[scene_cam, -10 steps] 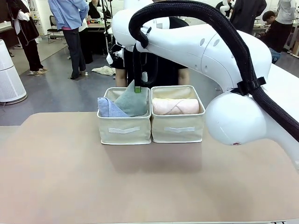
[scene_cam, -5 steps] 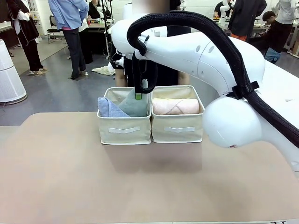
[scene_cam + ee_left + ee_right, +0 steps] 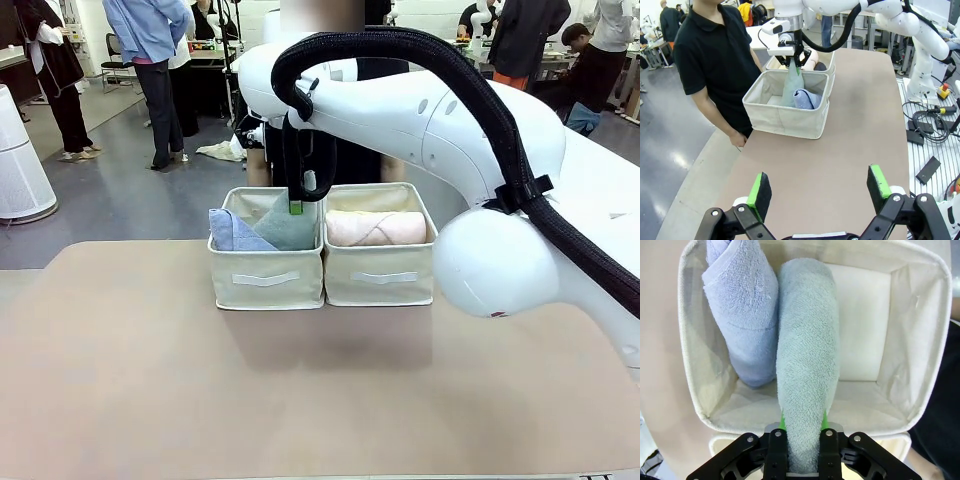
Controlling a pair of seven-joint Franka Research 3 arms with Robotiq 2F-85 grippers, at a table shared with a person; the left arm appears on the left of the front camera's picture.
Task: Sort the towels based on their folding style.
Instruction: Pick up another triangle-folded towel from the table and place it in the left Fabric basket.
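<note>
While the right gripper (image 3: 801, 440) hung over the left basket (image 3: 265, 278), its jaws stayed clamped on the top end of the grey-green towel (image 3: 807, 365). That towel's long axis ran straight away from the jaws toward 12 o'clock in the wrist view, its lower end down inside the basket, touching the lavender towel (image 3: 742, 315) at its 10 o'clock. Release looked like the next call. The left gripper (image 3: 820, 187) waited well apart, jaws wide and empty.

Bare table (image 3: 150, 380) before two baskets (image 3: 266, 275)
</note>
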